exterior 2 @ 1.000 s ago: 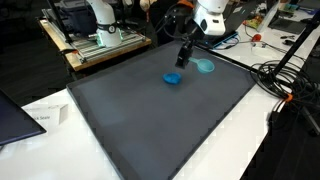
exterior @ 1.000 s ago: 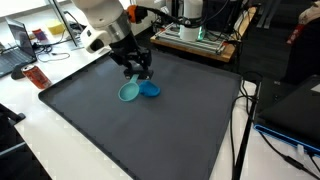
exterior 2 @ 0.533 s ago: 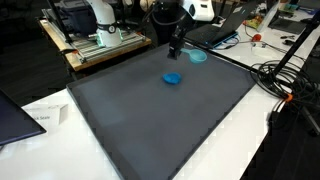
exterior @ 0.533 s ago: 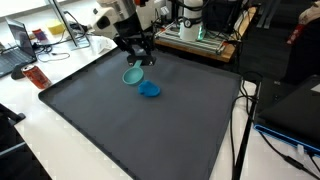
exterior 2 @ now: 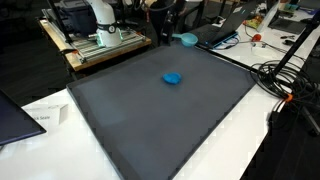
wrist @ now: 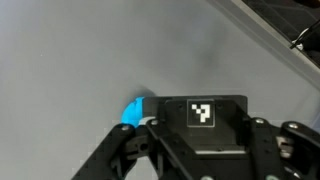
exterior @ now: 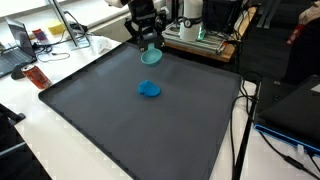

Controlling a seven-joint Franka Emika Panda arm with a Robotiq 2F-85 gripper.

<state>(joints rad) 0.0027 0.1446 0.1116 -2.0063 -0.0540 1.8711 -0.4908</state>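
My gripper point(exterior: 148, 44) hangs above the far edge of the dark grey mat point(exterior: 120, 130), shut on the handle of a teal bowl point(exterior: 151, 57) that it holds in the air. In an exterior view the same teal bowl point(exterior 2: 188, 40) shows at the mat's back edge, beside the dark gripper point(exterior 2: 174, 33). A blue bowl-like piece point(exterior: 149, 90) lies alone on the mat point(exterior 2: 150, 130), well apart from the gripper; it shows as the blue piece point(exterior 2: 172, 78) in both exterior views. In the wrist view the gripper body hides the fingertips, and only a sliver of blue point(wrist: 131, 112) peeks out.
A red can point(exterior: 37, 77) and a laptop point(exterior: 18, 45) stand off the mat on the white table. A metal equipment frame point(exterior 2: 100, 40) sits behind the mat. Cables point(exterior 2: 285, 80) run along one side, and papers point(exterior 2: 45, 116) lie near a corner.
The gripper has lifted the teal bowl away from the blue piece and carried it to the mat's far edge. The blue piece stayed in place.
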